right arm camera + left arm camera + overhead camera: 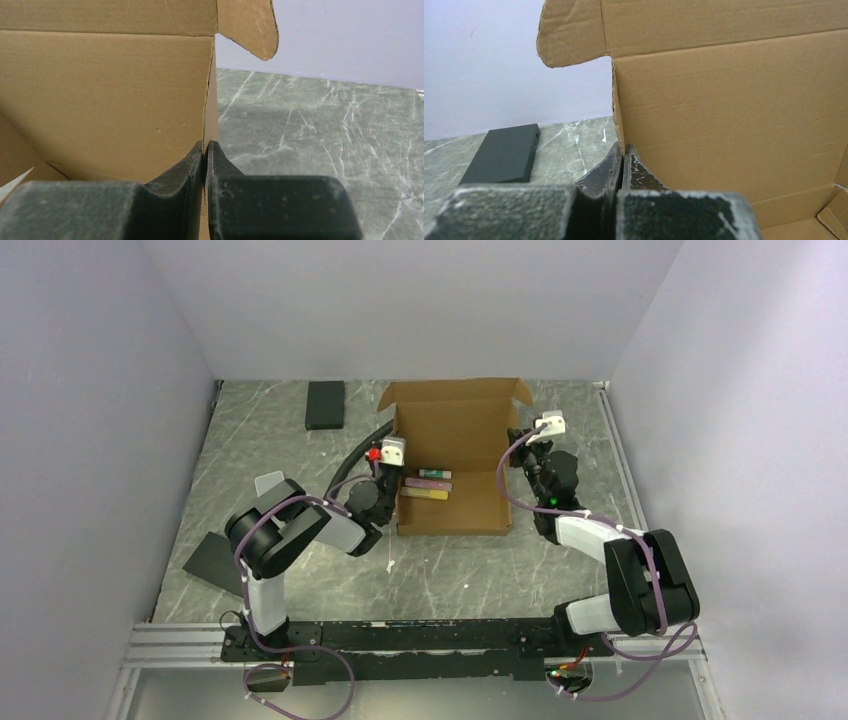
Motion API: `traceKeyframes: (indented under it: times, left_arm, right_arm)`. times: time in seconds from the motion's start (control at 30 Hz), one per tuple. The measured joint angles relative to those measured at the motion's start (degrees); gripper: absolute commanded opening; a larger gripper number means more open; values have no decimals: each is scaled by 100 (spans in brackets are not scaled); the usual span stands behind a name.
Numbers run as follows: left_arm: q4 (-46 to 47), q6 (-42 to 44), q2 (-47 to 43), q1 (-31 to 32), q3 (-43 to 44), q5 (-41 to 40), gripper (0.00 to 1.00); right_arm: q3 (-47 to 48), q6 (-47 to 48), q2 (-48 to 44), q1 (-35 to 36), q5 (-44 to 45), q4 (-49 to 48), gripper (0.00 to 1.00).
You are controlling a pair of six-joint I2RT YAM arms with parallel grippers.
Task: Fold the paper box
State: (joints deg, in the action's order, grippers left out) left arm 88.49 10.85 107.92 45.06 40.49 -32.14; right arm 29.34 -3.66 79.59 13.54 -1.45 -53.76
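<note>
Here, the paper box (455, 435) stands open at the far middle of the tabletop (450, 570). Its left wall is clamped by the left gripper (623, 152), and its right wall by the right gripper (205, 150). Both walls should be kept upright and moved evenly.

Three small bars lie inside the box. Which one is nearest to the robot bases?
The yellow bar. The pink bar and the green-and-white bar lie behind it, deeper in the paper box.
</note>
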Motion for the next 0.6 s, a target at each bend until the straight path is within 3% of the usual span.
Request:
traceKeyframes:
  times: [0.6]
  left_arm:
    - [2,44,-122,391,-256,-470,0]
  right_arm:
    - [177,-111,-629,-33,-166,1600,9]
